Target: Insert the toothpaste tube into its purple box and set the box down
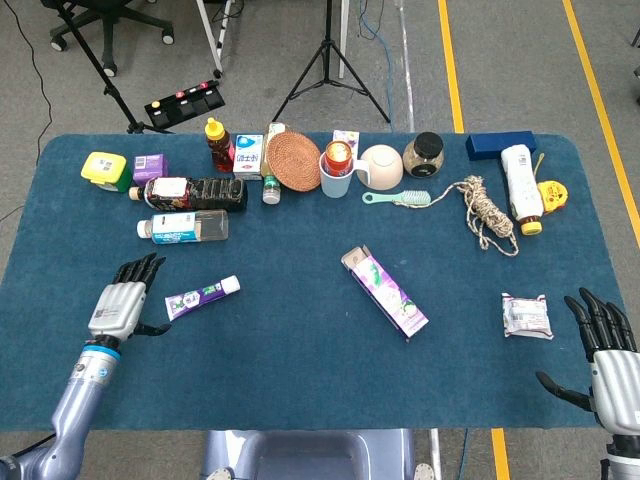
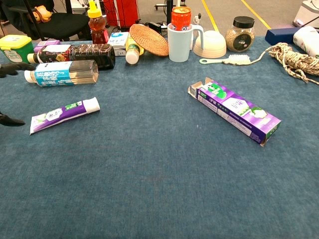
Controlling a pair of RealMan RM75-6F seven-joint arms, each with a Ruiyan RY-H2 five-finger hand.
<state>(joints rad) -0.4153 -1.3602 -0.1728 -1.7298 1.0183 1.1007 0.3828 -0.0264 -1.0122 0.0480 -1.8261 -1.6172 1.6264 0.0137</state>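
1. Step in hand, by judgement: the approach to the toothpaste tube [image 1: 202, 297]. Nothing is being held, and the tube is lying flat on the blue table [image 1: 300, 370], left of centre, just in front of the clear water bottle [image 1: 183, 227]
2. The left hand [image 1: 122, 301] is hovering just beside the tube's crimped end, fingers spread apart and empty, not touching it. In the chest view only its dark fingertips are showing at the left edge
3. The right hand [image 1: 605, 345] is waiting at the table's near right corner, fingers apart and empty, near a small white packet [image 1: 527, 315] and well apart from the purple box [image 1: 385, 291]
4. The tube's long axis is running diagonally: the white cap is pointing right and slightly away from the robot, the crimped end pointing near-left
5. The box is lying flat near the centre, its long axis running from far-left to near-right. The far-left end is standing open, with flaps splayed
6. The next move is likely calling for the left hand to close around the tube's body and lift it, while the right hand is reaching in to take the box; the tube then needs aligning with the open end
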